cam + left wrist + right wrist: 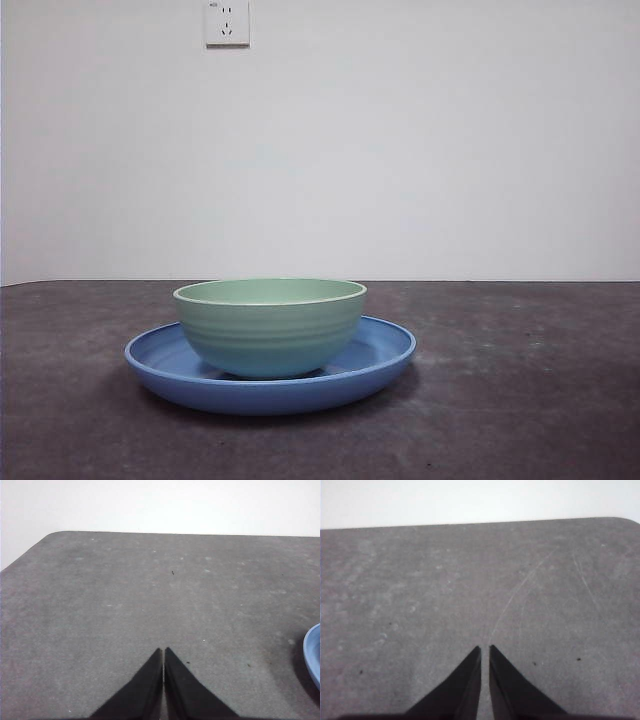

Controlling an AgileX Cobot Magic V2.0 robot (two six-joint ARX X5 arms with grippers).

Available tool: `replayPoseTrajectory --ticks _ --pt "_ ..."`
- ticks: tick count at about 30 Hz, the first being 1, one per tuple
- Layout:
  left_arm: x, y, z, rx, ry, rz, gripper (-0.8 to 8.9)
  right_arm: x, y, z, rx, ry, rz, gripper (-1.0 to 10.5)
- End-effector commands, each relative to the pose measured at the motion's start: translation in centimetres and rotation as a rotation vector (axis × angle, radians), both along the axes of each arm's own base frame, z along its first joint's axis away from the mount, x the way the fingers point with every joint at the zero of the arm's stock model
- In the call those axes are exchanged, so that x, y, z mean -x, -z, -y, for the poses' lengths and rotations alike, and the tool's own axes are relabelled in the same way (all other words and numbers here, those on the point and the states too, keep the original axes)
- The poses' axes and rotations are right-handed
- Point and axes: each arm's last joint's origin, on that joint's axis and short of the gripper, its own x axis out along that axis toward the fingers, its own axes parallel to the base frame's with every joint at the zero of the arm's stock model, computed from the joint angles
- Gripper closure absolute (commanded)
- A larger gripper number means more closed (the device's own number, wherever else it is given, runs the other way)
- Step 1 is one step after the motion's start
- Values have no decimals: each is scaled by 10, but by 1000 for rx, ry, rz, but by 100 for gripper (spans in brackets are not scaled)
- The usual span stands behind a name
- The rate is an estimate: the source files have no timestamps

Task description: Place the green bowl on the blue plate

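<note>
The green bowl (270,325) stands upright in the middle of the blue plate (385,350) on the dark grey table in the front view. A sliver of the blue plate's rim (312,652) shows at the edge of the left wrist view. My left gripper (163,652) is shut and empty over bare table, apart from the plate. My right gripper (484,650) is shut and empty over bare table; neither bowl nor plate shows in its view. Neither arm shows in the front view.
A white wall stands behind the table, with a power socket (227,22) high up. The table's rounded back corners show in both wrist views (55,534) (620,520).
</note>
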Motion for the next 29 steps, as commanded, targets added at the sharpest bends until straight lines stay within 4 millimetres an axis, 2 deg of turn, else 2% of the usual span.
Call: replayPoseTrajectory --ticks 1,29 --pt "-1 8 0 2 -7 -27 807 -1 6 0 -16 1 -5 921" --pt "-1 8 0 3 -7 -27 807 -4 9 -4 69 -49 22 921"
